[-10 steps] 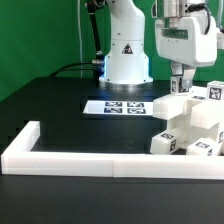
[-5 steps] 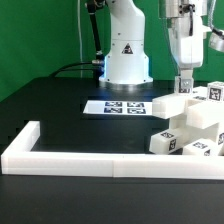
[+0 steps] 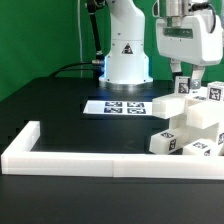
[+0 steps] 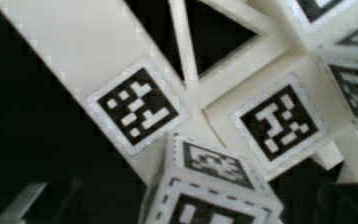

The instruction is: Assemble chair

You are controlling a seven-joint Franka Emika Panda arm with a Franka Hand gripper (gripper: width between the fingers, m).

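The chair's white parts [image 3: 192, 128] lie piled at the exterior view's right, each carrying black-and-white square tags. A tagged piece [image 3: 186, 88] sits on top of the pile. My gripper [image 3: 188, 76] hangs just above that top piece with its jaws spread wide and the piece loose between them. The wrist view looks straight down on a braced frame [image 4: 202, 45], a tagged panel [image 4: 137, 105] and a tagged block [image 4: 217, 188]. Two blurred fingers show at the bottom corners, apart from the block.
The marker board [image 3: 125, 106] lies flat in front of the robot base [image 3: 127, 55]. A long low white border wall [image 3: 90, 160] runs along the table's front and turns back at the exterior view's left.
The hand turned, then turned back above the top piece. Its jaws went from partly open to wide apart. The top piece turned slightly; the other piled parts stay put.
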